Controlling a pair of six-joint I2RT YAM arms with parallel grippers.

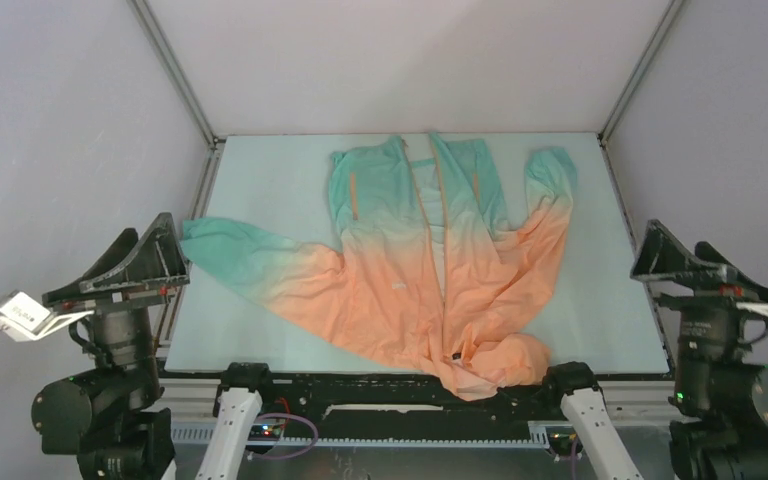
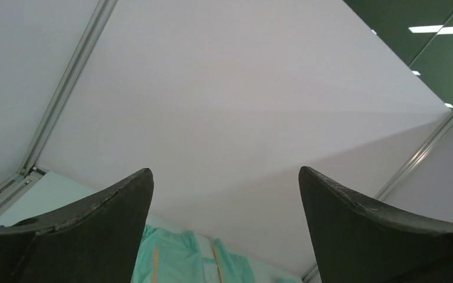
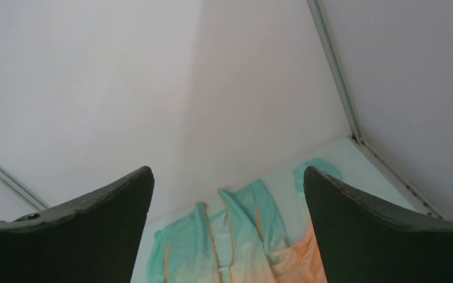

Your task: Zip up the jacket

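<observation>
- Walls [image 1: 410, 60]: plain pale enclosure w/ metal corner struts, closing in back and both sides.
- Table [image 1: 260, 190]: pale mint top, fills the mid of the top view.
- Jacket [image 1: 390, 300]: lies flat, front up, roughly ctr-right of the table. Teal hem is at the far side and the peach shoulder end at the near edge. The bunched peach top part spills over the near edge onto the black rail. It also shows low in both wrist views [image 2: 183, 259] [image 3: 242, 236].
- Sleeves: one sleeve [image 1: 250, 260] stretches out toward the table's L edge, teal cuff near it. The other [image 1: 545, 215] runs along the R side of the body, cuff pointing to the far side.
- L arm [image 1: 110, 330] and R arm [image 1: 705, 330]: moving, raised high at the near corners, off to each side, well apart from the cloth.
- L gripper [image 1: 150, 228] [image 2: 224, 171]: jaws spread wide, nothing between them, pointing up toward the back wall.
- R gripper [image 1: 675, 235] [image 3: 227, 168]: same, jaws wide, holding nothing, aimed up and over the table.
- Front zip [image 1: 443, 200]: orange, undone. The two front panels lie apart w/ pale lining showing between, the gap narrowing toward the near end.
- Pocket zips [image 1: 353, 190]: short orange lines, one per front panel, in the teal part.
- Logo [image 1: 397, 286]: tiny white mark on the peach chest, L of the opening.
- Dark spot [image 1: 455, 355]: on the zip line by the near edge; too small to tell what it is.
</observation>
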